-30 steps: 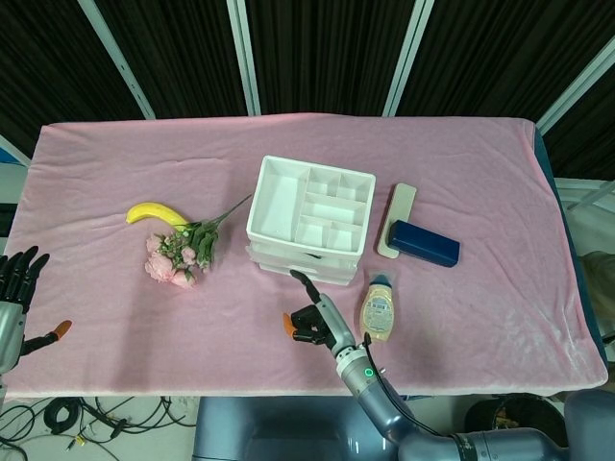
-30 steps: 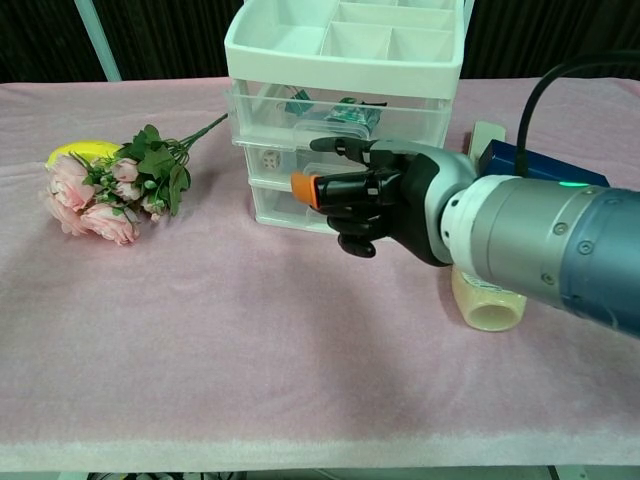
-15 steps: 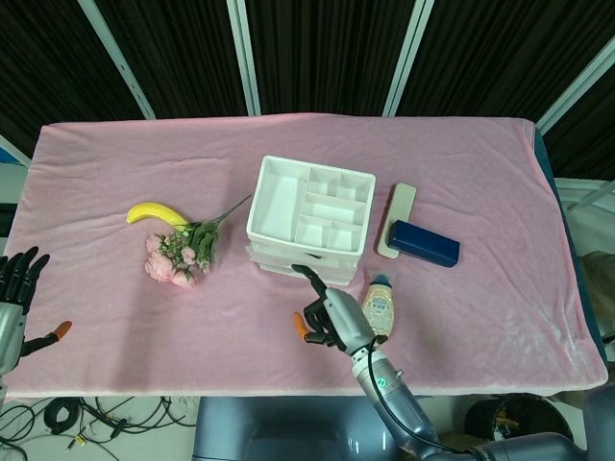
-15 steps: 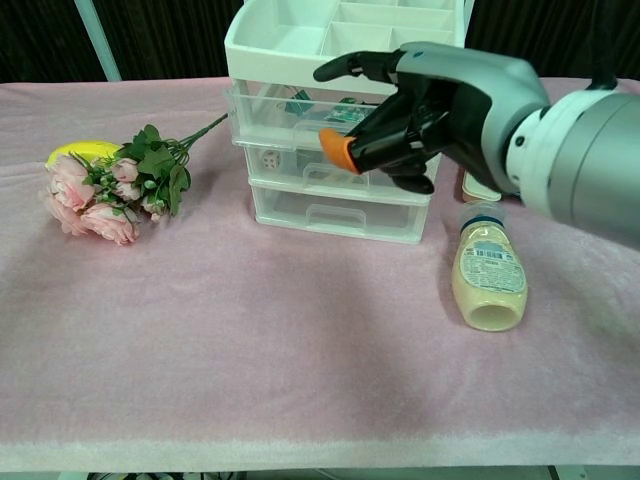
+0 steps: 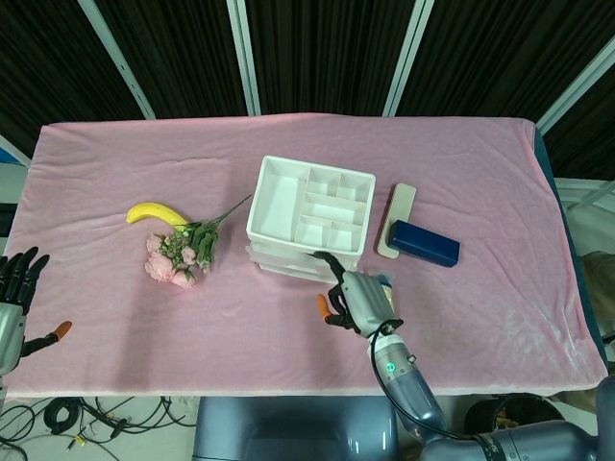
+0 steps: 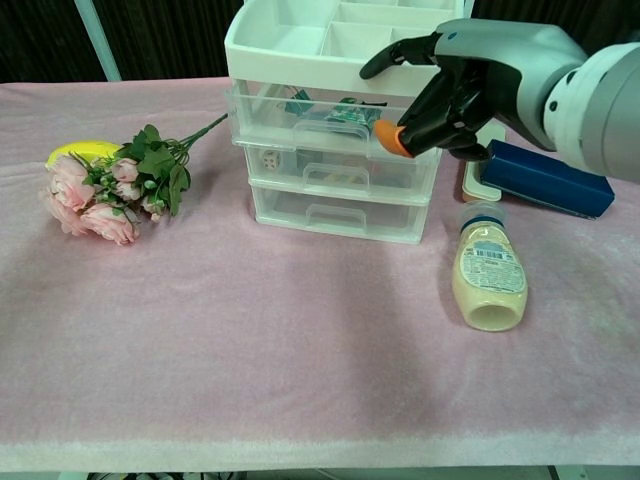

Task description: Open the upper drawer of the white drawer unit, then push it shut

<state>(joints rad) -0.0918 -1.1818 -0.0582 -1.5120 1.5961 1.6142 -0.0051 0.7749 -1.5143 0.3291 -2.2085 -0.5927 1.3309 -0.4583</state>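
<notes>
Upper drawer (image 6: 335,117): top tier of the white drawer unit (image 5: 309,218) at table centre, appears shut.
Right hand (image 6: 470,75): fingers curled, holding nothing, orange thumb tip by the drawer's right front.
Left hand (image 5: 17,293): empty, fingers spread, at the table's left edge.
Risk: fingers could miss the handle; unit could slide toward the mayonnaise bottle (image 6: 488,277).
Chest view only: drawer fronts, contents.
Head view only: left hand.

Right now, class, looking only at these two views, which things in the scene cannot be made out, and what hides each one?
- Drawer contents: chest view, blurred through clear plastic.
- Bottle: head view, mostly under the right hand.
- White block: chest view, behind hand and blue box.
- Left hand: head view, cut by the left edge.
</notes>
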